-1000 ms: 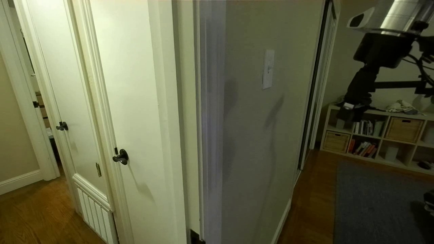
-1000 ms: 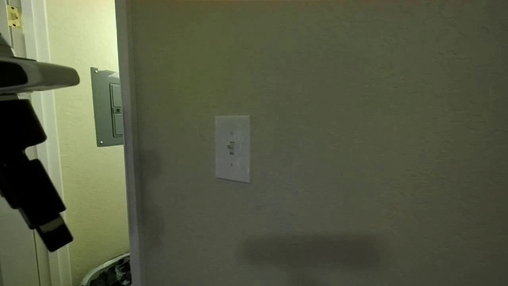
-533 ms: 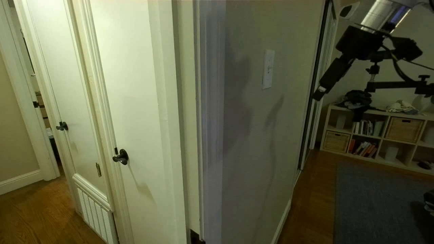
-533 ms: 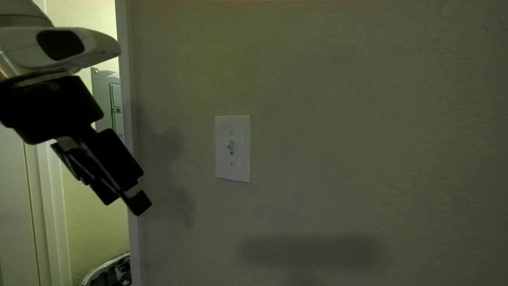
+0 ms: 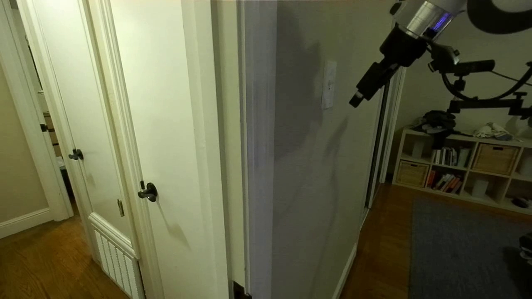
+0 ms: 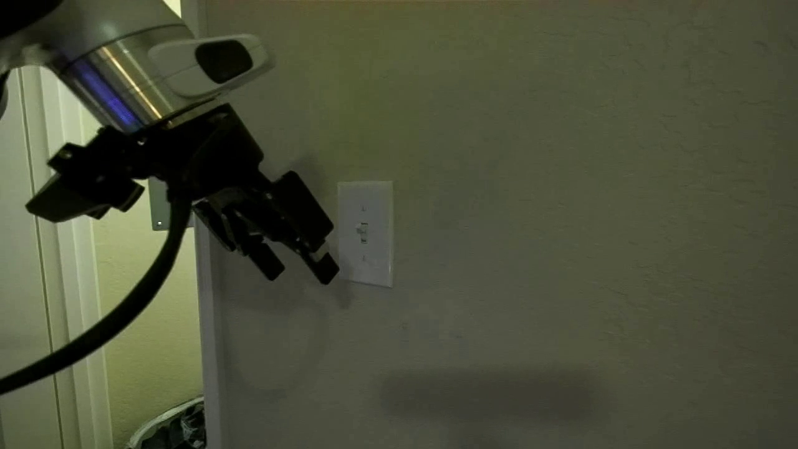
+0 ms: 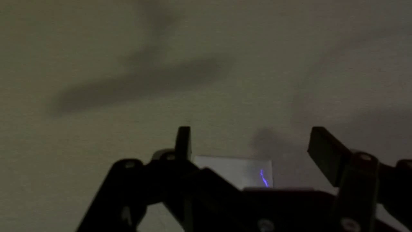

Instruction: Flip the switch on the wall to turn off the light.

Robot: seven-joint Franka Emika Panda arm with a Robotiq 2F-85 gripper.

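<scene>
The white switch plate (image 5: pixel 328 85) is fixed upright on the pale wall (image 5: pixel 307 187). In an exterior view the switch (image 6: pixel 377 206) shows in full, with its small toggle (image 6: pixel 362 231) sticking out at the middle. My gripper (image 6: pixel 298 269) points down at a slant to the left of the plate, with one fingertip overlapping its lower left edge in that view. In an exterior view the gripper (image 5: pixel 356 99) is apart from the wall. In the wrist view my gripper (image 7: pixel 251 141) is open and empty. Part of the plate (image 7: pixel 231 169) shows between the fingers; the toggle is hidden there.
A white door (image 5: pixel 162 104) with a dark knob (image 5: pixel 148 192) stands beside the wall's door frame (image 5: pixel 259 166). A low shelf (image 5: pixel 457 145) with books and baskets stands at the back. A thick black cable (image 6: pixel 143 299) hangs from the gripper.
The arm has moved in towards the switch, leftward in one exterior view and rightward in the other. The gripper has turned to a slant, and its shadow has shifted on the wall.
</scene>
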